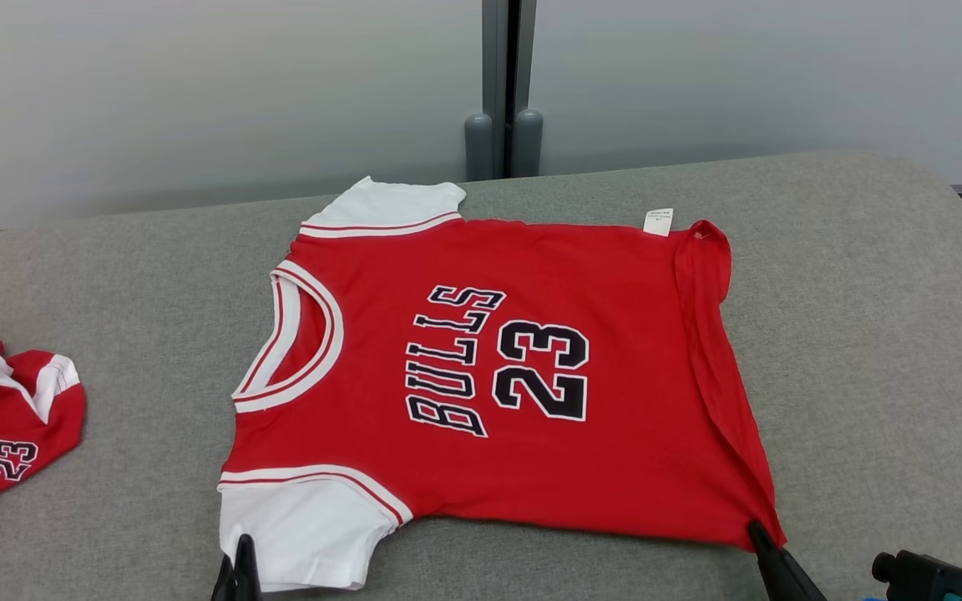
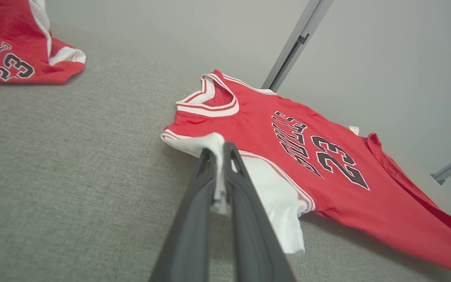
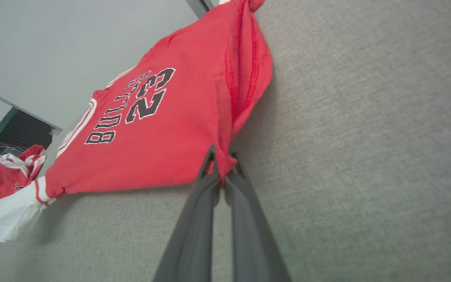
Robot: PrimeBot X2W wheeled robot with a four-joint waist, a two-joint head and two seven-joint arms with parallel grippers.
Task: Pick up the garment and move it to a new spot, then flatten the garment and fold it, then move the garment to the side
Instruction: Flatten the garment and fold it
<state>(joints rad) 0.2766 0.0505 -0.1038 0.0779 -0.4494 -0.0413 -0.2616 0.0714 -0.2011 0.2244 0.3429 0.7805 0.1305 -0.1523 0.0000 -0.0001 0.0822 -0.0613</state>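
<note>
Grey surface [image 1: 865,334], centre frame: red garment [image 1: 615,434] lies spread flat. My left claw [image 2: 218,150] is clamped on its white sleeve [image 2: 272,196], right claw [image 3: 222,164] on its hem corner [image 1: 761,517]. Folding and moving aside remain.

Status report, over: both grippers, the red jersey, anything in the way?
Left gripper shut on jersey at white sleeve. Right gripper shut on hem corner. Jersey spread flat, hem folded over. Second jersey apart, left.

The red jersey [image 1: 615,451] reads "BULLS 23" in black letters, as does the crumpled red garment [image 1: 5,417] at the left.
</note>
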